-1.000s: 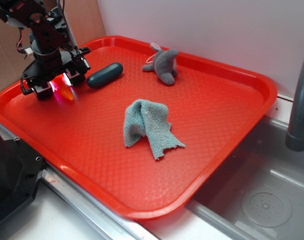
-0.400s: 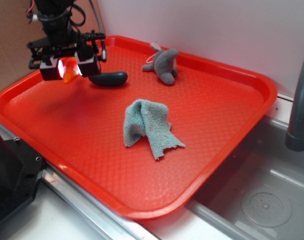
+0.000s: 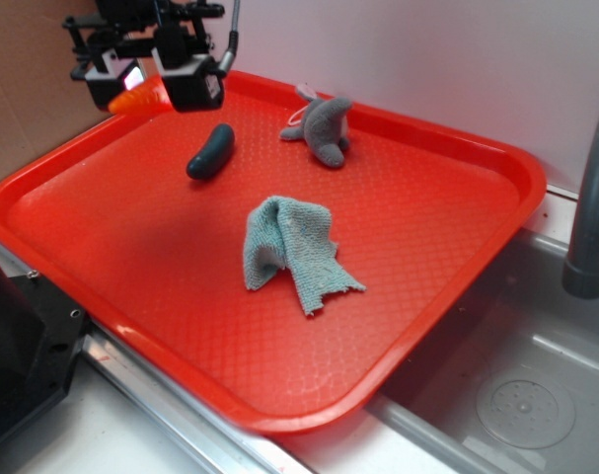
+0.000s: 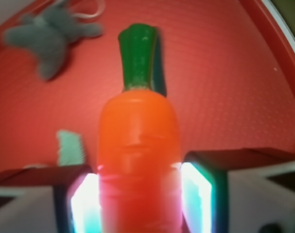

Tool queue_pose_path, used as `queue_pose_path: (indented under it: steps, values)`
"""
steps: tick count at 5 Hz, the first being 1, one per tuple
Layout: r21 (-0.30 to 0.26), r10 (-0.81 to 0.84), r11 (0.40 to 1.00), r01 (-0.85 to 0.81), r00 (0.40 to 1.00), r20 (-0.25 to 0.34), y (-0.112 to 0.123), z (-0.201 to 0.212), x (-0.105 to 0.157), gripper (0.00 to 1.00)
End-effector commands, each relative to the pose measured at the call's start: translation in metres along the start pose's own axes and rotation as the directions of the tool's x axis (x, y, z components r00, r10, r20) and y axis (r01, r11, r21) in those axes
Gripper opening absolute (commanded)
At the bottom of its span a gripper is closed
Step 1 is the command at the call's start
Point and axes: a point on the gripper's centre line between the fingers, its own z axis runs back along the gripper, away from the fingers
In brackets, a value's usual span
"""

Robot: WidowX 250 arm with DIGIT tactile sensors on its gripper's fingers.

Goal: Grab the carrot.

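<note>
The gripper [image 3: 146,84] hangs in the air above the far left corner of the red tray [image 3: 457,247], its fingers [image 3: 193,87] clenched on the carrot [image 3: 139,99]. In the exterior view only the orange body of the carrot peeks out between the two lit pads, clear of the tray floor. The wrist view shows it close up: the carrot [image 4: 137,160] stands lengthwise between the fingers [image 4: 200,194], orange body pinched on both sides and the green stem cap pointing away from the camera, toward the tray below.

On the tray, just below and to the right of the gripper, lies the dark green capsule toy [image 3: 210,151], resting flat and apart from the carrot. Farther along the tray's back edge sits a small grey plush toy [image 3: 322,126] (its white loop of string trails toward the rim); the same plush toy [image 4: 47,39] appears blurred at the upper left of the wrist view. Near the middle of the tray is a crumpled blue-green cloth [image 3: 292,252], well apart from the capsule toy, and a sliver of the cloth [image 4: 70,148] shows beside the carrot in the wrist view.

The tray rests on a metal sink surface [image 3: 536,385], with a grey faucet pipe [image 3: 593,197] rising at the tray's right.
</note>
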Motion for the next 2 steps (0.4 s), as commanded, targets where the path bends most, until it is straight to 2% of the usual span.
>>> queue_pose_path:
  steps: [1,2]
  values:
    - [-0.039,-0.146,0.989,0.146,0.989,0.003,-0.0085,0.0462,-0.0038,0.00]
    - [-0.034,-0.120,0.992,0.119,0.993,-0.022,-0.0036,0.0411,0.0002,0.00]
